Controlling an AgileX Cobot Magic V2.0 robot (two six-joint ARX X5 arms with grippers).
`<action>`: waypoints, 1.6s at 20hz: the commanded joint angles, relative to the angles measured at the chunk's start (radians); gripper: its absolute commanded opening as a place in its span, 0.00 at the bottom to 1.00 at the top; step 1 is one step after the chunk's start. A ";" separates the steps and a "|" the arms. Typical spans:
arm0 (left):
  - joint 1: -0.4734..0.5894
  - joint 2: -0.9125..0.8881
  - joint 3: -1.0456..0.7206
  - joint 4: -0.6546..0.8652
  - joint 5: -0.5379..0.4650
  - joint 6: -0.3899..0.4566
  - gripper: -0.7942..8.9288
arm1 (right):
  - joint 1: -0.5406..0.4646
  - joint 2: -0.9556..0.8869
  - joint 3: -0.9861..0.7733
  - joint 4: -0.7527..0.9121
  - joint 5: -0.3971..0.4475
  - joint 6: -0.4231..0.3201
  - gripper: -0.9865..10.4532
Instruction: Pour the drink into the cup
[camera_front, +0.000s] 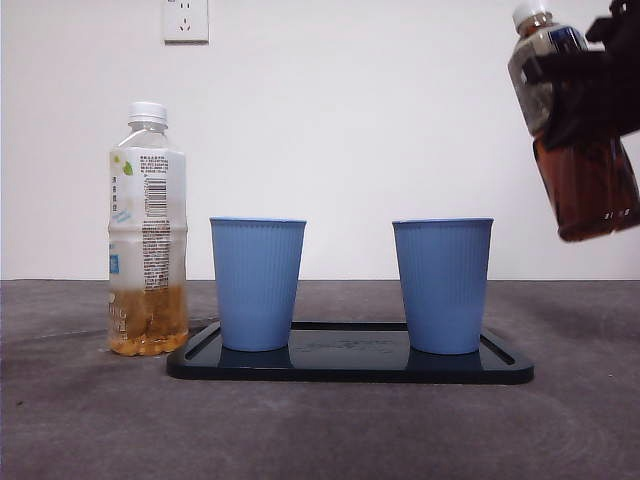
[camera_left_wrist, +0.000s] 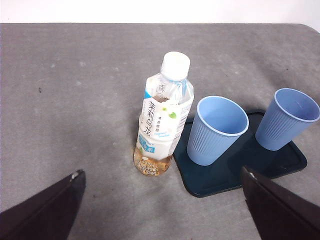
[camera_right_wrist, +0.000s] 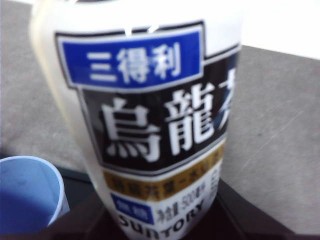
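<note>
A bottle of dark tea (camera_front: 585, 190) with a white cap hangs tilted high at the right, above and to the right of the right blue cup (camera_front: 443, 285). My right gripper (camera_front: 585, 92) is shut on the bottle's upper body. In the right wrist view the bottle's label (camera_right_wrist: 150, 125) fills the picture, with a blue cup's rim (camera_right_wrist: 27, 192) low beside it. A second blue cup (camera_front: 257, 285) stands at the left of the black tray (camera_front: 350, 365). My left gripper (camera_left_wrist: 162, 174) is open above the table, looking down on both cups (camera_left_wrist: 215, 132) (camera_left_wrist: 287, 120).
A capped bottle with a white label and a little pale amber tea (camera_front: 147, 240) (camera_left_wrist: 162, 125) stands upright on the grey table, just left of the tray (camera_left_wrist: 225, 180). A white wall with a socket (camera_front: 185, 20) is behind.
</note>
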 joint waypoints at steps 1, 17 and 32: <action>-0.002 0.000 0.016 0.011 0.005 0.016 0.60 | -0.006 -0.010 -0.064 0.190 -0.017 0.069 0.14; -0.002 0.000 0.016 0.013 0.005 0.016 0.60 | -0.043 0.239 -0.241 0.626 -0.145 0.138 0.14; -0.002 0.000 0.016 0.022 0.005 0.016 0.60 | -0.042 0.325 -0.241 0.592 -0.170 0.137 0.34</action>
